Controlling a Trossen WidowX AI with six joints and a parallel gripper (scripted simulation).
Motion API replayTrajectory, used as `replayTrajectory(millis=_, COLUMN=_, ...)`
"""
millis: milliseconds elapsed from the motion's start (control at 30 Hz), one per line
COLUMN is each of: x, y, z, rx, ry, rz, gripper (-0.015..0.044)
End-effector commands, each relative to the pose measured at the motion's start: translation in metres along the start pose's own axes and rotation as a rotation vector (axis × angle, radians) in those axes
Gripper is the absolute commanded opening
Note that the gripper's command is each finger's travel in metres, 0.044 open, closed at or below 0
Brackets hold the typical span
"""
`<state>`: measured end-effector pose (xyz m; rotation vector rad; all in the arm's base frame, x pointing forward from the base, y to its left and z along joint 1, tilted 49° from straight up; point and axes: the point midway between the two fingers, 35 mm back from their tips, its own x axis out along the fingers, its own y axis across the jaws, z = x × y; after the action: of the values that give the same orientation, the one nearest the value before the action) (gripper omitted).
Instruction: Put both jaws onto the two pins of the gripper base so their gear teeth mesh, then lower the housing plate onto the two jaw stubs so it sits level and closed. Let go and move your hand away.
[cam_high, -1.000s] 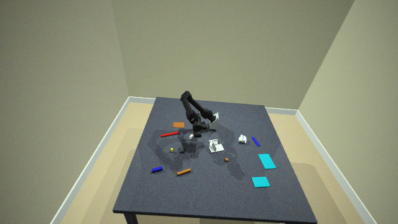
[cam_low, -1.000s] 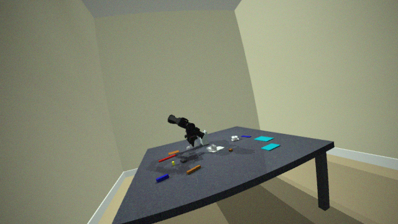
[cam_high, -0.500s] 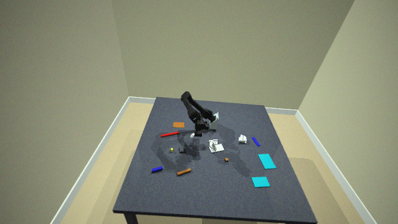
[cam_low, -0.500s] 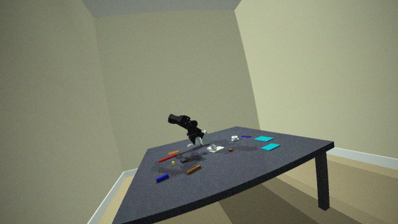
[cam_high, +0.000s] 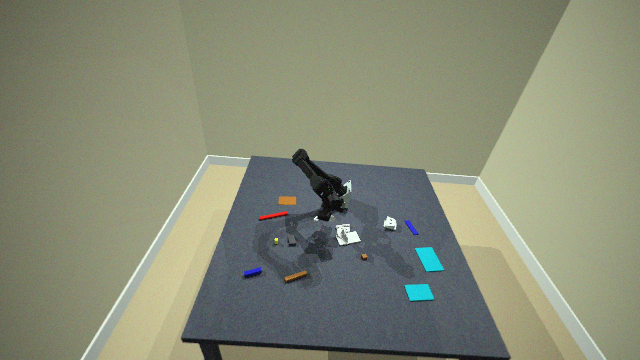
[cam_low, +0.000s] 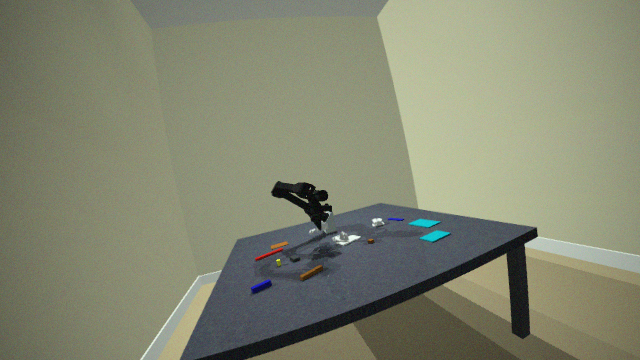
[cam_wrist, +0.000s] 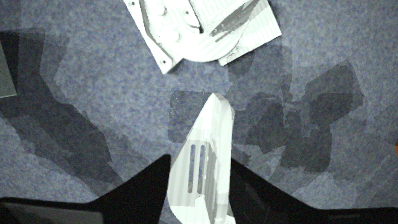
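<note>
Gripper fingers (cam_high: 325, 217) (cam_low: 320, 228) are clamped on a white slotted jaw (cam_high: 317, 218) (cam_low: 312, 231) (cam_wrist: 220, 130), one black finger to each flank. That grip leaves its tapered nose jutting out ahead of them, presumably to keep the other end manageable for seating. Just beyond that nose in the wrist view, and apart from it, lies the gripper base (cam_high: 353, 238) (cam_low: 352, 238) (cam_wrist: 210, 52), with a raised white piece already on it, likely the other jaw. My reading: the held one still needs carrying over and turning so its teeth mesh.

Farther out, past the base from the gripper, sits another white part (cam_high: 390, 224) (cam_low: 377, 222), perhaps the housing plate — I can't be sure. A small brown cube (cam_high: 364, 257) (cam_low: 370, 241) lies near the base's far side, off the short path; that raised piece is the likelier obstacle.
</note>
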<state>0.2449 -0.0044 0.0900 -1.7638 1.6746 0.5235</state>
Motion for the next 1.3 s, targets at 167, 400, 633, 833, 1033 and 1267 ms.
replayTrajectory(millis=167, x=-0.001, y=0.006, z=0.03, rx=0.161, ry=-0.011, rz=0.006, gripper=0.0134)
replayTrajectory(millis=400, x=-0.001, y=0.013, z=0.051, rx=0.297, ry=-0.014, rz=0.009, gripper=0.0134)
replayTrajectory(millis=633, x=-0.001, y=0.022, z=0.072, rx=0.434, ry=-0.013, rz=0.012, gripper=0.0134)
replayTrajectory(millis=833, x=0.0, y=0.03, z=0.088, rx=0.551, ry=-0.01, rz=0.013, gripper=0.0134)
replayTrajectory(millis=1033, x=0.001, y=0.04, z=0.104, rx=0.67, ry=-0.004, rz=0.013, gripper=0.0134)
replayTrajectory(millis=1267, x=0.003, y=0.053, z=0.121, rx=0.809, ry=0.005, rz=0.01, gripper=0.0134)
